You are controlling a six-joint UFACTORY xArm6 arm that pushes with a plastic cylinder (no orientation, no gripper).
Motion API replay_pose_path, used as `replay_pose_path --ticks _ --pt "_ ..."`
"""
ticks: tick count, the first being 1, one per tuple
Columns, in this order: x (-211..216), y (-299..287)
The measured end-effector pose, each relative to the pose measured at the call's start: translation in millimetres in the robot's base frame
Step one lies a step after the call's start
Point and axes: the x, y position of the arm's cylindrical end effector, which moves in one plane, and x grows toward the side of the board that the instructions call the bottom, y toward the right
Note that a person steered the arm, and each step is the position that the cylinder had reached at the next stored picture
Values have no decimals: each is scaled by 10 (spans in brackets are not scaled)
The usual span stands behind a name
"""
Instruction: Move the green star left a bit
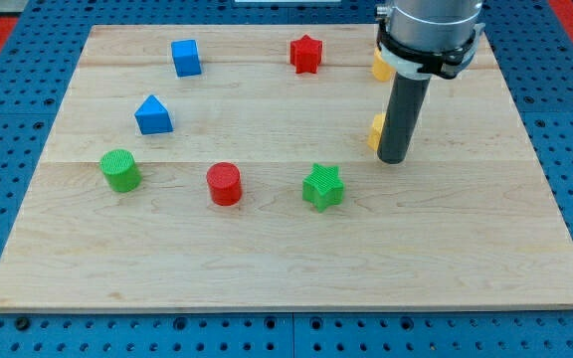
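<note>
The green star [322, 187] lies on the wooden board [466, 249] a little right of the middle, toward the view's bottom. My tip [393, 159] rests on the board to the star's upper right, a short gap away and not touching it. The rod stands upright and hides most of a yellow block [375, 130] right behind it.
A red cylinder [224, 184] sits left of the star, and a green cylinder [120, 170] farther left. A blue triangular block [153, 115] and a blue cube [186, 57] are at upper left. A red star [306, 54] is at top centre. Another yellow block [380, 67] shows beside the arm.
</note>
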Motion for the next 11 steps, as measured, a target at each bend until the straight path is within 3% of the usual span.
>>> replay_pose_path --ticks 2,3,7,9,11 --pt "136 0" --pt "401 0" --pt "302 -429" --pt "647 -429" --pt "559 -429"
